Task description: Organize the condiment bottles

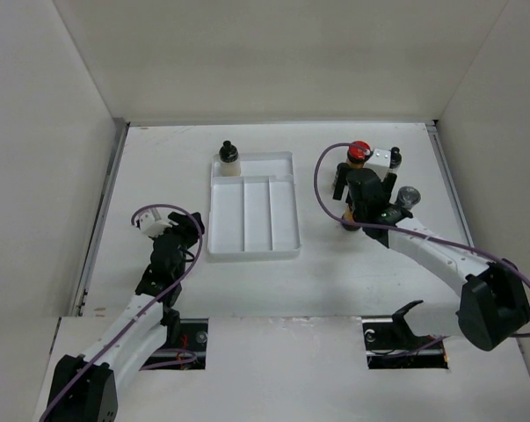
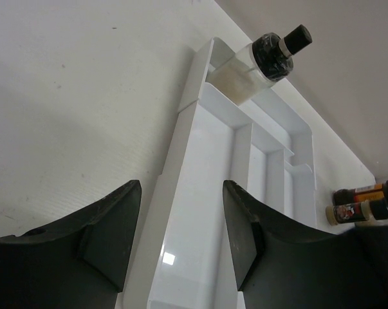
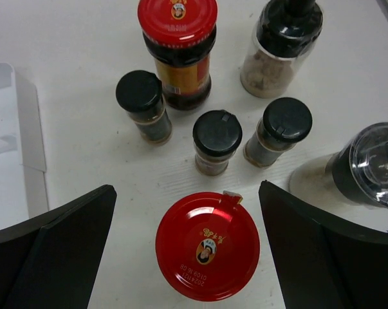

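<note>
Several condiment bottles stand in a cluster at the right. A red-capped jar sits directly under my right gripper, which is open, its fingers apart on either side of the cap. Beyond it are three small black-capped bottles, a second red-capped bottle, a clear black-capped bottle and a clear-topped grinder. One pale black-capped bottle stands in the white tray's back left corner. My left gripper is open, with the tray's left edge showing between its fingers.
The tray has three long compartments and a crosswise one at the back. White walls enclose the table on the left, back and right. The right arm's purple cable loops beside the bottle cluster.
</note>
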### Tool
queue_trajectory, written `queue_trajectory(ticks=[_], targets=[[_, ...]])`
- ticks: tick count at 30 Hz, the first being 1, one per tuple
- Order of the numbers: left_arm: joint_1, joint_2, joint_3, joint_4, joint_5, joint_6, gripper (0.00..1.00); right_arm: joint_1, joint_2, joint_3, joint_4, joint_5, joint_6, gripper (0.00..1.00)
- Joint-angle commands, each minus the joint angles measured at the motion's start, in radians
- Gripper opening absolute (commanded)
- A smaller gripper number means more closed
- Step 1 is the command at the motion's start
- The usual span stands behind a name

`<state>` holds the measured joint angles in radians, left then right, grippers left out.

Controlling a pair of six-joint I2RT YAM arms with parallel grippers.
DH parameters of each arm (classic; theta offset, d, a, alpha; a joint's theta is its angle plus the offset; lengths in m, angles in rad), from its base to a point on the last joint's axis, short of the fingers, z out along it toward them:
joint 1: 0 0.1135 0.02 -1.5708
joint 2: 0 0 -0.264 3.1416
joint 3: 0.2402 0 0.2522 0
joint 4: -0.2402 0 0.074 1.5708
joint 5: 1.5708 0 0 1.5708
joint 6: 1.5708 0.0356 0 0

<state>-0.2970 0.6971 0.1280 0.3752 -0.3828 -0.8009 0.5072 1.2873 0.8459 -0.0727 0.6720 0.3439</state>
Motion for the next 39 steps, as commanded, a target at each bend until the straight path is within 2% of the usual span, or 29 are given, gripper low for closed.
queue_trajectory(ticks=[1,7,22,25,30,32,36,39], targets=[[-0.004,-0.002,-0.001,0.056,0.005,0.006,0.52,-0.003,-0.014,-0.007,-0.01,-0.034,0.056,1.0],[-0.001,-0.008,-0.002,0.051,0.005,0.006,0.52,-0.006,0.024,-0.018,-0.036,-0.063,0.09,1.0],[-0.001,-0.011,-0.004,0.053,0.018,0.0,0.52,-0.005,0.023,-0.088,-0.069,-0.028,0.139,0.99],[-0.001,-0.013,-0.007,0.059,0.01,-0.001,0.53,-0.005,0.011,-0.103,-0.027,-0.022,0.15,0.91],[-0.003,-0.011,-0.005,0.059,0.019,-0.001,0.53,-0.003,0.024,-0.105,0.034,0.011,0.119,0.9],[-0.003,-0.013,-0.005,0.059,0.013,0.002,0.53,-0.003,0.024,-0.105,0.053,0.009,0.115,0.84],[0.0,-0.014,-0.007,0.057,0.025,-0.001,0.53,0.009,0.009,-0.113,0.1,0.018,0.093,0.67],[-0.003,-0.005,-0.005,0.06,0.016,0.0,0.53,0.023,-0.031,-0.11,0.108,0.011,0.089,0.58]])
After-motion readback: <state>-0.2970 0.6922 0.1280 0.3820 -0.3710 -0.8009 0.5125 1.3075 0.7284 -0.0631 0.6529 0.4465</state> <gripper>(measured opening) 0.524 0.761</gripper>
